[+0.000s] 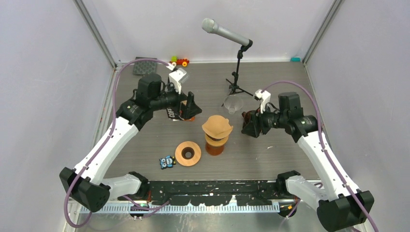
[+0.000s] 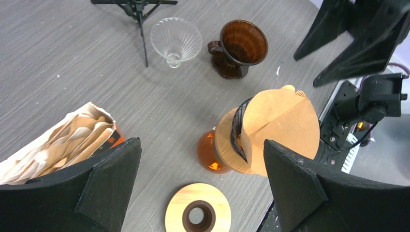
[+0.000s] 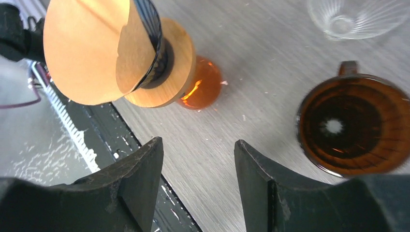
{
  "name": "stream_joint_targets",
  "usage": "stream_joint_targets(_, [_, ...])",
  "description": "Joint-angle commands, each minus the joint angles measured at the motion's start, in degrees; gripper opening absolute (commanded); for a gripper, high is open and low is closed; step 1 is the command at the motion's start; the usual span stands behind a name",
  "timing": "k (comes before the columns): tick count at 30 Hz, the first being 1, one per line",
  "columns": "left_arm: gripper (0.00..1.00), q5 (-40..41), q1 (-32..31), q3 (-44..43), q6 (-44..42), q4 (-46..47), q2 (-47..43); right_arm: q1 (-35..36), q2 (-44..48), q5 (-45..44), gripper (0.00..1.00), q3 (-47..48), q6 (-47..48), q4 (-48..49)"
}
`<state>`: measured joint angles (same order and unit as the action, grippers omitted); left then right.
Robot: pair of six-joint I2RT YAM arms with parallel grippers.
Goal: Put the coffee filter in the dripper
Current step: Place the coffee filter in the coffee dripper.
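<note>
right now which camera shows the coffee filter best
Left wrist: the whole coffee filter shows, sitting in the dripper. Right wrist crops its top; the top view shows it small, from above.

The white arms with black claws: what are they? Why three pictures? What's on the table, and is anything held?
They are a robot's left arm and right arm, bolted to the table's near edge, each ending in a two-finger claw called a gripper. The wide picture comes from a camera above and behind them; the other two from cameras on the wrists, looking past each arm's own black fingers. In the middle stands a coffee dripper on an amber glass jug, a brown paper filter sitting on top. Around it: a wooden ring, a clear glass dripper, a dark brown dripper, a bag of spare filters and a microphone on a stand. The left gripper and right gripper are both open, holding nothing.
</note>
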<state>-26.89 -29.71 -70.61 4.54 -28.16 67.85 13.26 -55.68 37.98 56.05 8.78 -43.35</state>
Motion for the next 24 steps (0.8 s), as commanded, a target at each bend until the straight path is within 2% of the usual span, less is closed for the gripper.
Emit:
stream_joint_targets(1, [1.0,-4.46,4.58,-1.1,2.32,3.44,-1.81,-0.25,1.24,11.16,0.6,-5.76,3.89,10.6])
stream_joint_targets(7, [1.0,-6.42,10.18,0.29,4.23,8.63,-2.25,0.31,1.24,17.17,0.62,-14.51,8.43,19.18])
stream_joint_targets(15, [1.0,-4.75,11.14,-0.42,2.36,9.05,-0.53,1.16,-1.68,22.61,0.63,-24.87,14.28,35.96])
stream_joint_targets(24, [1.0,-4.45,12.22,-1.12,2.02,8.76,0.52,3.07,-12.0,23.39,0.64,-25.89,16.49,45.28])
